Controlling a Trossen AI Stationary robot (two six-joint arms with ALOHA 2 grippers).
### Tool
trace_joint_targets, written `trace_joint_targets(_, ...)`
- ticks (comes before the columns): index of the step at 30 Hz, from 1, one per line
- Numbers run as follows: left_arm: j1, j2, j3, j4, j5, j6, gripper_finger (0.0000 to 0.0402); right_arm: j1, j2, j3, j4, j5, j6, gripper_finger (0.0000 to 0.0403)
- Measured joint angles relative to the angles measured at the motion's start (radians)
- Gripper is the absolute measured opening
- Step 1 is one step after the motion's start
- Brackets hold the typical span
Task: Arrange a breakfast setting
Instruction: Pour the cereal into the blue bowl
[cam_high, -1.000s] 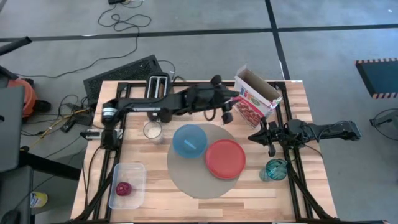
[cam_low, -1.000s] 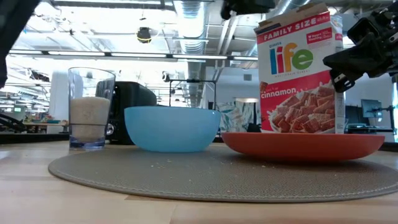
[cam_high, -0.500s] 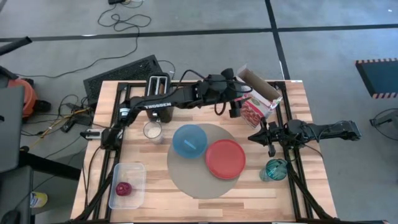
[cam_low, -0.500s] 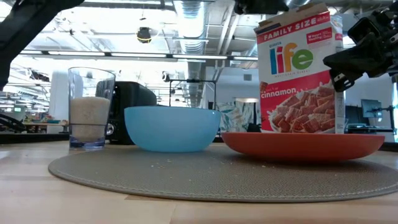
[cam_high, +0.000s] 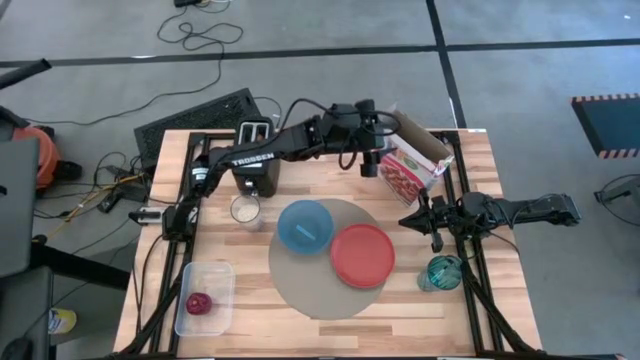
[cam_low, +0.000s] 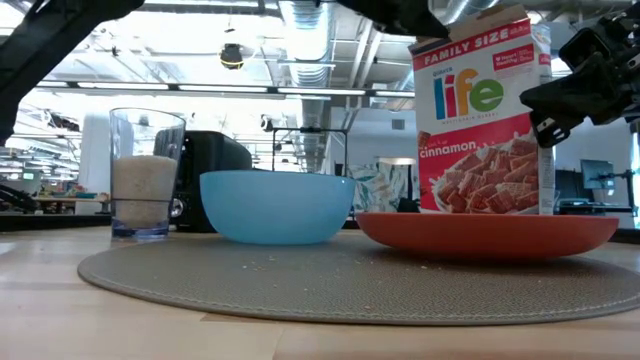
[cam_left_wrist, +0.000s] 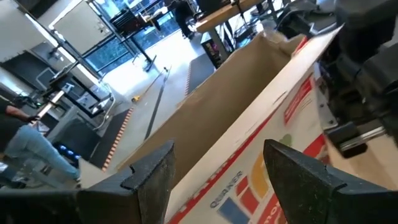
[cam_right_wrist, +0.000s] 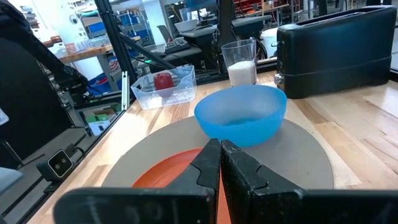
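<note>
A round grey-beige mat (cam_high: 300, 290) lies mid-table and carries a light-blue bowl (cam_high: 304, 225) and a red-orange plate (cam_high: 362, 256). The teal glass (cam_high: 443, 272) stands to the right of the mat. A red apple (cam_high: 199, 303) lies in a clear tub (cam_high: 205, 298) at the near left. A cereal box (cam_high: 412, 160) stands open-topped at the far right. My left gripper (cam_high: 378, 158) is open and hangs just left of the box's top. In the left wrist view the box's upper front wall (cam_left_wrist: 249, 155) shows between its spread fingers. My right gripper (cam_high: 412, 222) is shut and hovers right of the plate.
A black-and-silver toaster (cam_high: 255, 150) stands at the far left, partly under my left arm. A glass of milk (cam_high: 245, 209) stands in front of it. Bare wood shows along the near edge, in front of the mat. In the low view the cereal box (cam_low: 485, 110) rises behind the plate.
My left gripper has swung from above the mat's far edge toward the table's far edge and the cereal box's open top, rolling at the wrist as it went. The box, bowl and plate have stayed where they were.
</note>
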Motion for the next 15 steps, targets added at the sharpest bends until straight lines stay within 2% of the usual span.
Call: trace_joint_targets(15, 0.047, 0.006, -0.06, 0.057, 0.087, 0.037, 0.0233, -0.001, 0.0, -0.001, 0.002, 0.001, 0.0, 0.0043)
